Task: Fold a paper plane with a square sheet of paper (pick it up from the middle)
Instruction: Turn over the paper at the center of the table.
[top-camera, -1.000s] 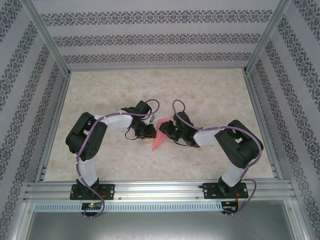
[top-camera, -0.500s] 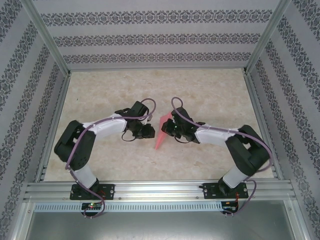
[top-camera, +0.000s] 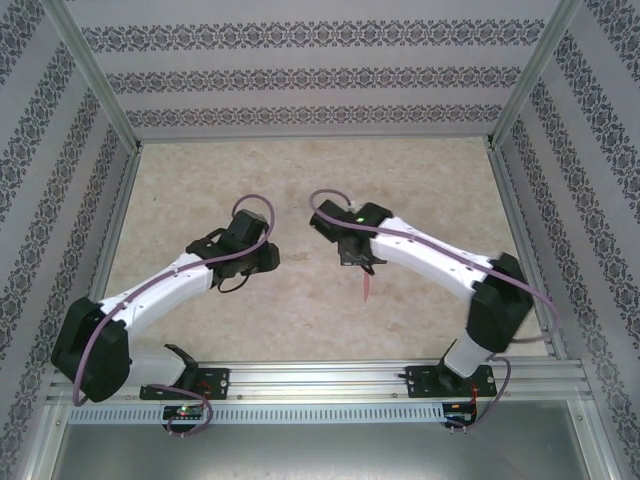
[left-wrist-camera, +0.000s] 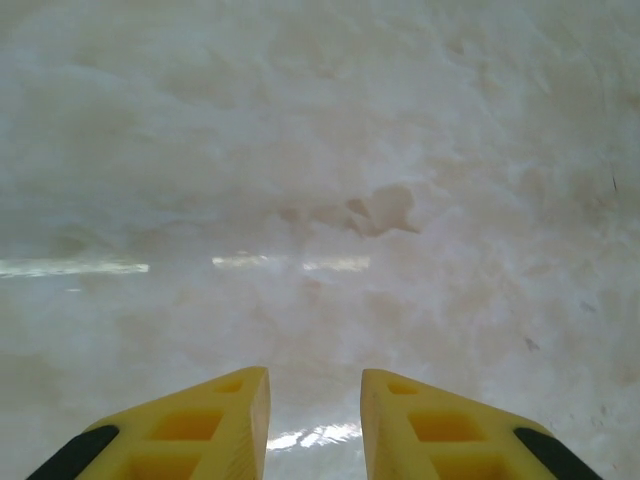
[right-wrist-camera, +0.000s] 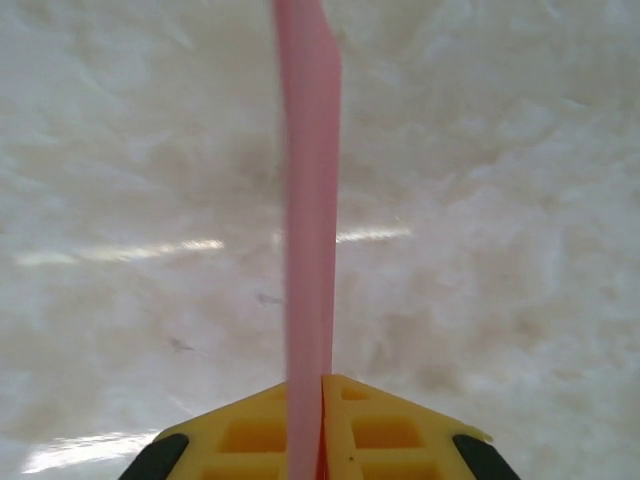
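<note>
Robotics lab test cell, by every sign. Boxed in by a frame of bare aluminium posts (top-camera: 88, 70) and walled at the back and both sides with printed patterned panels (top-camera: 310, 75). Floored with a marble-look table (top-camera: 200, 170), edged along its near side by a slotted aluminium rail (top-camera: 320, 378). Fitted with two black-and-white machines, a left arm (top-camera: 170, 285) and a right arm (top-camera: 430, 250), bolted at that rail and trailing purple cables (top-camera: 252, 197).

The narrow folded pink-red paper plane (right-wrist-camera: 308, 200) is one plain colour. The flat worktop (top-camera: 300, 170) is cream, mottled like marble. The left gripper (left-wrist-camera: 313, 390) and right gripper (right-wrist-camera: 315, 385) have yellow fingers, black-backed. The enclosure walls (top-camera: 300, 75) are white with dark floral bands.
</note>
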